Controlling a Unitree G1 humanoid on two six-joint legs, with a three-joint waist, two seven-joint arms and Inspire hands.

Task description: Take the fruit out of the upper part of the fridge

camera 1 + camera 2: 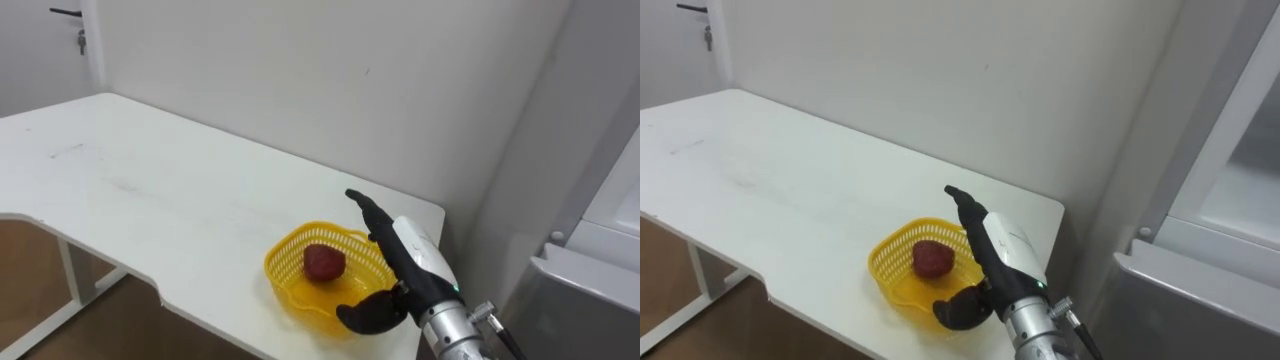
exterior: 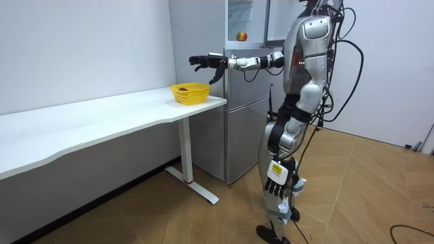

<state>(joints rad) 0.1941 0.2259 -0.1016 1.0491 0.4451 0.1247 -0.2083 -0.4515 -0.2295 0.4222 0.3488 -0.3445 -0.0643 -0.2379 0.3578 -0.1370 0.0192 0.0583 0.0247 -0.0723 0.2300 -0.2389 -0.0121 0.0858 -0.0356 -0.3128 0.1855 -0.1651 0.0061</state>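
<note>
Right hand (image 1: 412,262) is hovering in the lower right of the left eye view. Its fingers are spread wide and relaxed, gripping nothing, and the thumb is hanging low toward the near rim. The arm is reaching in from the lower right corner. In the room view the hand is sitting above the yellow basket (image 1: 283,285), clear of it and not touching.

1 red fruit (image 1: 324,262), the task's thing, is lying inside the basket just left of the palm, apart from the fingers. The basket is sitting at the counter (image 1: 150,190) end nearest the fridge (image 2: 237,122), at the lower centre of the eye views. The rest of the counter is running off toward the upper left.

In the room view the robot is standing upright in front of the fridge, at the right of the frame. Left hand (image 2: 277,181) is hanging by its thigh. A small round red-yellow thing (image 2: 241,35) is showing at the upper fridge, top centre; I cannot tell if it is inside or on the front.

Step, as a judgement: the fruit is looking delivered, so this is the let-go end of the retrieval. Next move is calling for lifting the hand straight up and back, keeping the thumb off the basket rim so the basket is not getting dragged off the counter end.
</note>
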